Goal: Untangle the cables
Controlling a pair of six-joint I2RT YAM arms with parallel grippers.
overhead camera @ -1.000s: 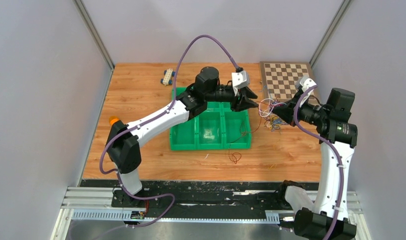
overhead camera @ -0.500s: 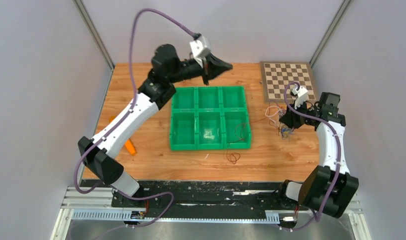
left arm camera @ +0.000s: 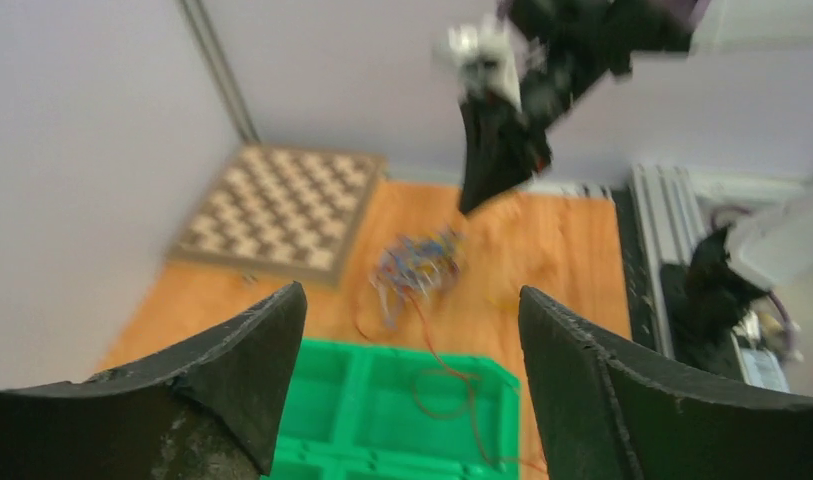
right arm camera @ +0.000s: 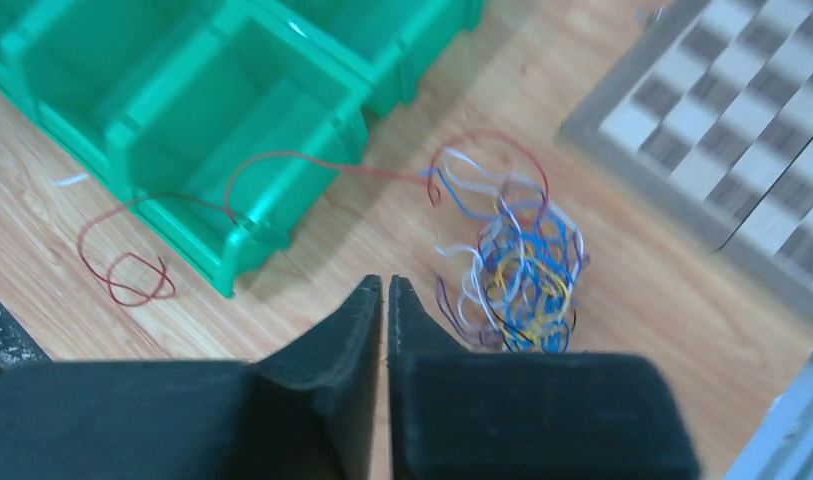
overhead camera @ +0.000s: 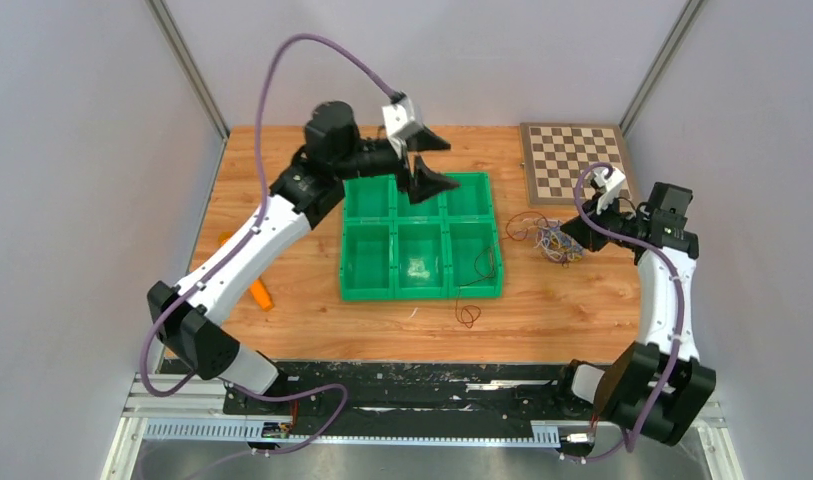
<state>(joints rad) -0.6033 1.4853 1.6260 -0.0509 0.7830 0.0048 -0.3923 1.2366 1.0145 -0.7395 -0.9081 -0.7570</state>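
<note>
The cables are a loose tangle of blue, white, yellow and black wires on the wood, right of the green tray. In the right wrist view the tangle lies just past my right gripper, which is shut on nothing. From the tangle a dark red cable runs over the tray's wall into a corner compartment. Another dark red loop lies in front of the tray. My left gripper hangs open and empty above the tray's back row. In its blurred view the tangle shows beyond.
A chessboard lies at the back right, just behind the tangle. An orange object rests on the wood left of the tray, under my left arm. The tray's six compartments hold little besides the red wire.
My left arm pulled back from the tangle, swung up and to the back left, and its jaws now stand open. My right arm drew back to the right, still shut.
</note>
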